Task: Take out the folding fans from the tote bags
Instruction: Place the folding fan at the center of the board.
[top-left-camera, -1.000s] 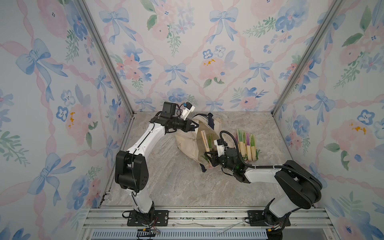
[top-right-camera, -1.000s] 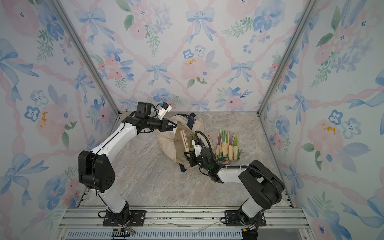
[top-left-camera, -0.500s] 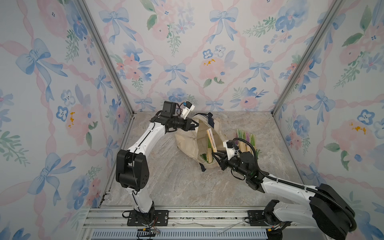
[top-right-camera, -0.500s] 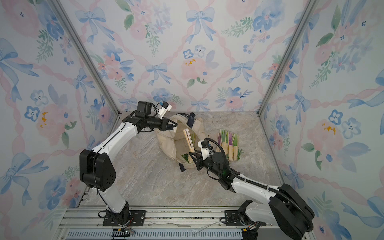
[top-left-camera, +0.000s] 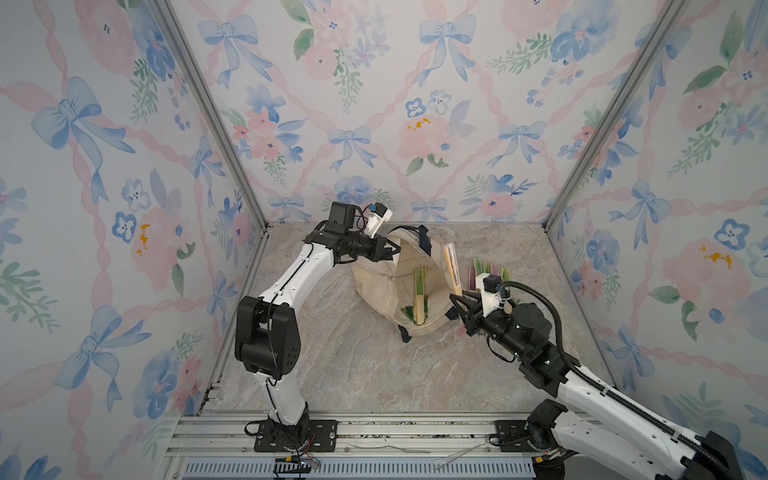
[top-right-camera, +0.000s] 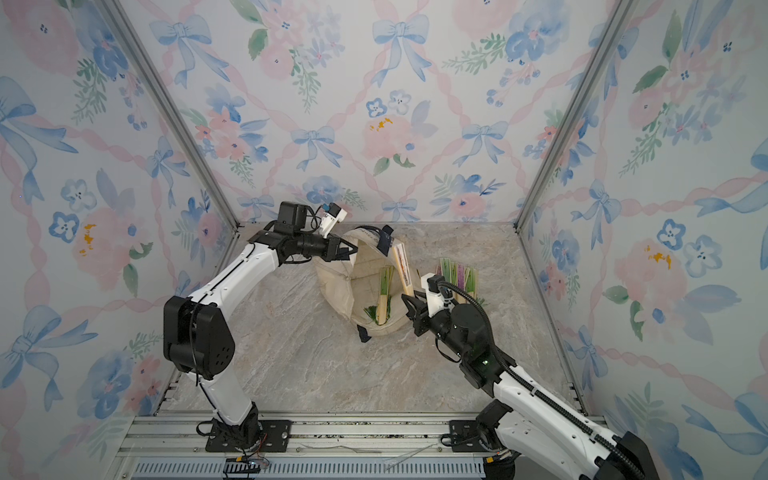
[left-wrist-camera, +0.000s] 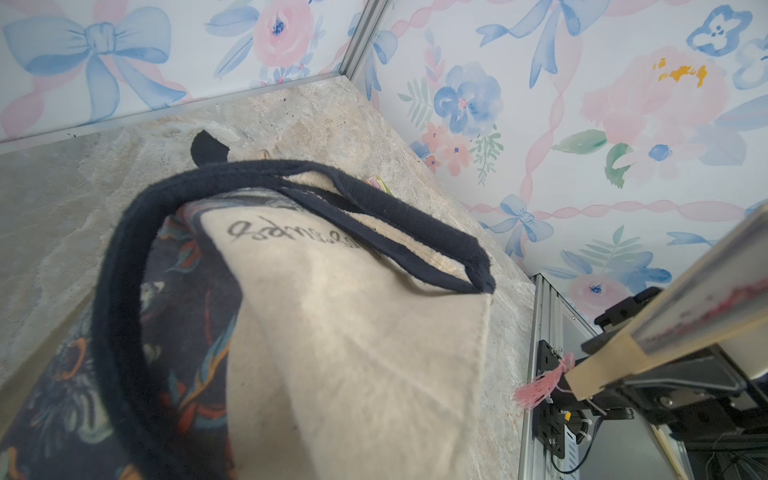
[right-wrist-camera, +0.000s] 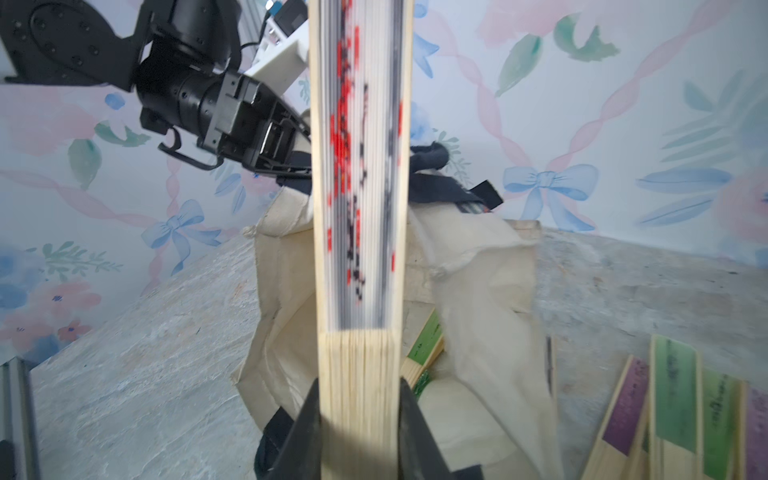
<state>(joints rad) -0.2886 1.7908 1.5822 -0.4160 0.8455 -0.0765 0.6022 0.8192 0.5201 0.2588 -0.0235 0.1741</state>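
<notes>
Since 1 s ago R gripper (top-left-camera: 457, 297) has pulled back from tote (top-left-camera: 374, 286) mouth w/ red-print fan (top-left-camera: 451, 266): jaws clamped on its rib end, fan tilted up outside tote, pink tassel (left-wrist-camera: 540, 386) hanging. L gripper (top-left-camera: 395, 252) pinched shut on tote's far rim, holding it open. Inside tote lies green fan (top-left-camera: 420, 295). Beside tote, R-arm side, other fans (top-right-camera: 457, 274) lie on table (top-left-camera: 365, 374).

A: Where do both top views look from?
B: From high at the front, down on the whole table (top-left-camera: 374, 374).
A: And the wrist cameras?
B: Very near the bag (left-wrist-camera: 353, 332), facing it from opposite sides; all views share it.
</notes>
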